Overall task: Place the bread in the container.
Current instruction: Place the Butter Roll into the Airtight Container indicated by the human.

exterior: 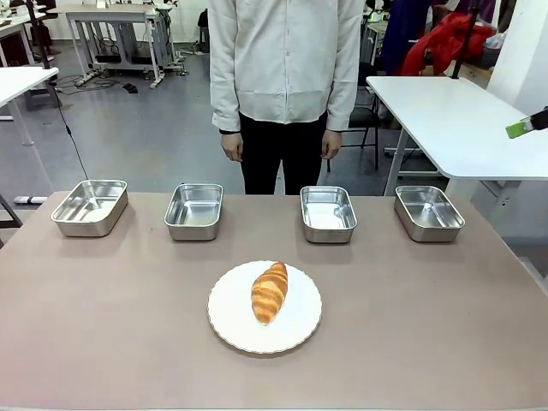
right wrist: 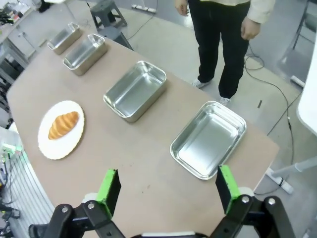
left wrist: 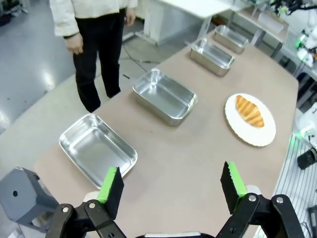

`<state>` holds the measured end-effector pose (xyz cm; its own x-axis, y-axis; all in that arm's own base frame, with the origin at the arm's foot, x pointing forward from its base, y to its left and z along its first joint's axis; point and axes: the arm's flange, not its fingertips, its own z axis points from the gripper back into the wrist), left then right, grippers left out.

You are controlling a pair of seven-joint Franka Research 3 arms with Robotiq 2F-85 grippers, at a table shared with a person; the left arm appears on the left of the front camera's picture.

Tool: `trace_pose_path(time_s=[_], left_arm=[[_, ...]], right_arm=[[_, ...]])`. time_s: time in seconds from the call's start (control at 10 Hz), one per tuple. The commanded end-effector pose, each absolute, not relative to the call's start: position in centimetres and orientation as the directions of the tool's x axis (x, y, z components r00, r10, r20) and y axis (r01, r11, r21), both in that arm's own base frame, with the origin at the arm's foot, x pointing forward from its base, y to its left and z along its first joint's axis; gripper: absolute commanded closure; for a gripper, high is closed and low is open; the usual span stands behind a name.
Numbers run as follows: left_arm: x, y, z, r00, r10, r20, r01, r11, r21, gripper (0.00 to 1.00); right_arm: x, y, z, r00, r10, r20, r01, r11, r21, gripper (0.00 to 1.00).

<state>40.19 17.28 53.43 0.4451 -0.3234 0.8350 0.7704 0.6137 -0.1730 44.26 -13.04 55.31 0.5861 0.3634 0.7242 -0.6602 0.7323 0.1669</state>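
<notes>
Nearest, at the middle of the table's (exterior: pixel 103 342) near edge, the white plate (exterior: pixel 301 332) carries the bread (exterior: pixel 269 292) — lying lengthwise, one tapered end toward the far edge. Four alike steel pans (exterior: pixel 328 214) line the far edge, all empty; which one is the container cannot be told. Left gripper (left wrist: pixel 171 173) and right gripper (right wrist: pixel 166 173) hang high above the table's two ends, jaws wide, holding nothing. Bread looks light, soft and flaky — likely to crush or shed, so take it gently across its thick middle, closing on the flanks
</notes>
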Motion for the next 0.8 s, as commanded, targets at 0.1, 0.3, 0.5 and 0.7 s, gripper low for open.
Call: trace_pose_path(time_s=[0.1, 0.3, 0.5, 0.7], left_arm=[[40.0, 17.5, 53.6, 0.426, -0.281, 0.86, 0.767, 0.617, -0.178, 0.0], [39.9, 17.3, 54.0, 0.465, -0.269, 0.844, 0.735, 0.649, -0.198, 0.0], [40.3, 16.9, 53.8, 0.489, -0.266, 0.831, 0.715, 0.668, -0.207, 0.0], [40.9, 16.1, 53.4, 0.521, -0.28, 0.806, 0.684, 0.702, -0.199, 0.0]], right_arm=[[45.3, -13.3, 54.8, 0.571, 0.356, 0.74, -0.676, 0.715, 0.177, 0.0], [45.6, -13.1, 54.8, 0.582, 0.354, 0.732, -0.671, 0.718, 0.186, 0.0], [45.9, -12.8, 54.6, 0.594, 0.353, 0.723, -0.659, 0.729, 0.185, 0.0], [45.4, -12.5, 54.3, 0.608, 0.357, 0.709, -0.652, 0.734, 0.189, 0.0]])
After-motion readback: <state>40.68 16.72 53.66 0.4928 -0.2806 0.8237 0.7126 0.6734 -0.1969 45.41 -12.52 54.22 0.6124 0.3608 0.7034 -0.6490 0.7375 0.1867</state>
